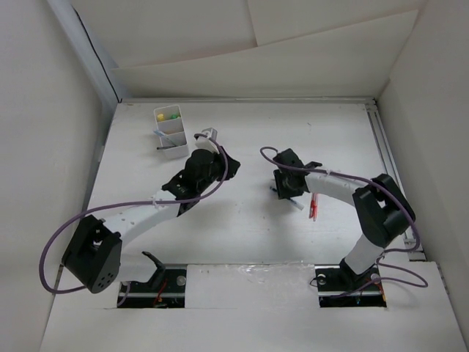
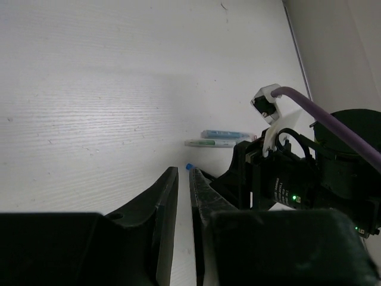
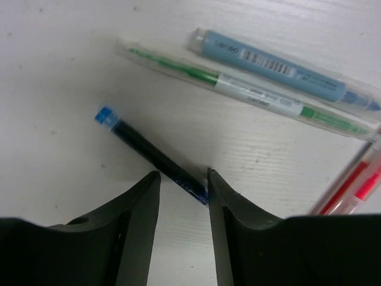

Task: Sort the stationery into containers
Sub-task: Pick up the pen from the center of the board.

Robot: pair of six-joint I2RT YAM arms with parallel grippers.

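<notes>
Dark blue pen (image 3: pixel 149 149) is straddled by the right gripper (image 3: pixel 183 179), jaws part-open, nothing clamped; its long axis runs 10 to 4 o'clock. Beyond, at 1 o'clock, a green pen (image 3: pixel 238 89) and teal-blue pen (image 3: pixel 274 65) are seen. The left gripper (image 2: pixel 182 171), pinched shut and empty, is nearer the compartment box (image 1: pixel 174 152).

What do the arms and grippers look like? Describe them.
The left arm and right arm have white links with black joint housings. A purple cable loops along each. The left gripper and right gripper have black tapered fingers.
</notes>
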